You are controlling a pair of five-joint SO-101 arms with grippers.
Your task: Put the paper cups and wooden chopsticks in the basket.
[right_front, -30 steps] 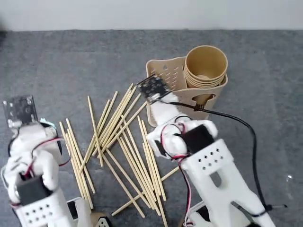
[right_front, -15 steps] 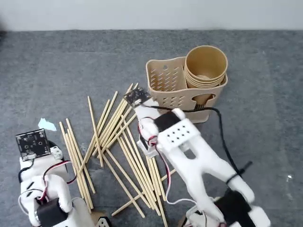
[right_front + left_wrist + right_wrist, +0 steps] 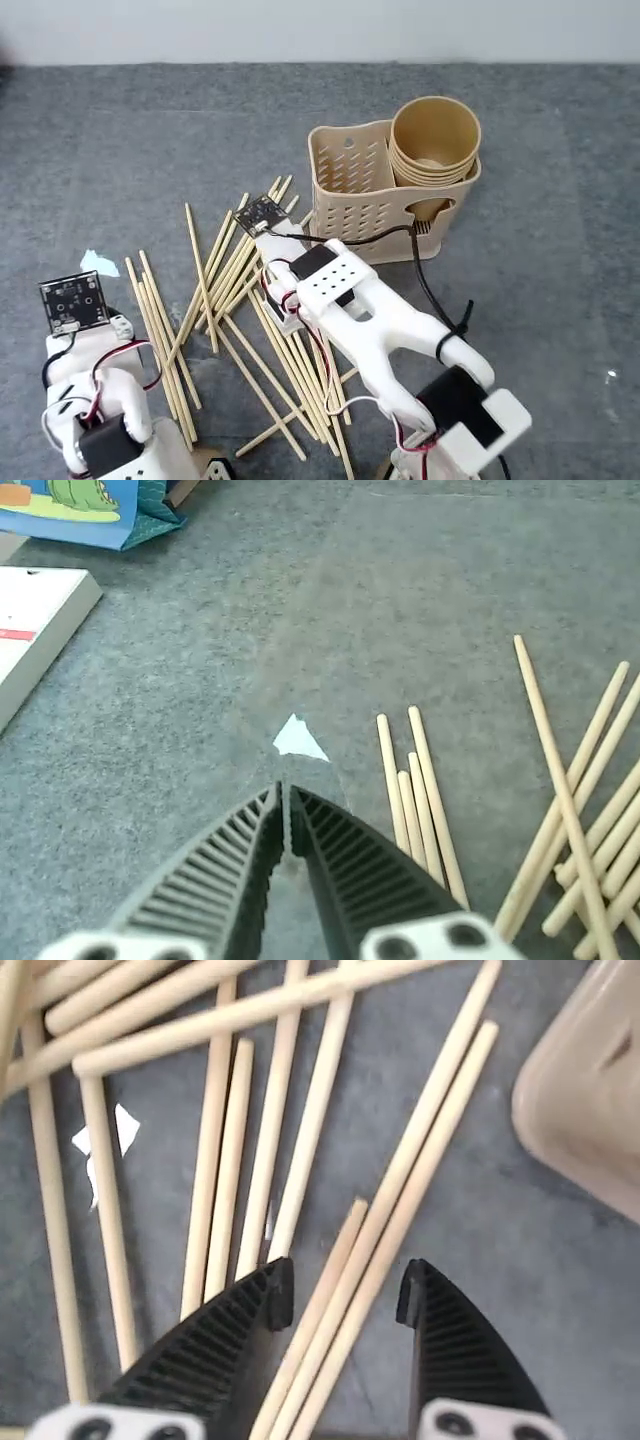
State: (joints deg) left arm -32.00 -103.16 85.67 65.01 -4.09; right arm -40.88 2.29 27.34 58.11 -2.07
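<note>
within the last second the right arm has swung back from the basket (image 3: 350, 205) and dropped low over the chopsticks (image 3: 228, 268) scattered on the table (image 3: 140, 130) beside it, while the left arm has drawn in to the near corner. the right gripper (image 3: 340, 1285) is spread, its jaws straddling 2 or 3 sticks lying side by side. the left gripper (image 3: 285, 805) is pressed together on nothing. i judge the cups (image 3: 435, 140) done, stacked in 1 basket compartment, and a stick pickup being lined up. the table wears grey short-pile carpet. the basket is stiff beige plastic with punched holes, the cups are thin tapered paper, and the sticks are smooth round pale wood, likely to roll. a white paper scrap (image 3: 297, 738) lies just past the left gripper's tip.
</note>
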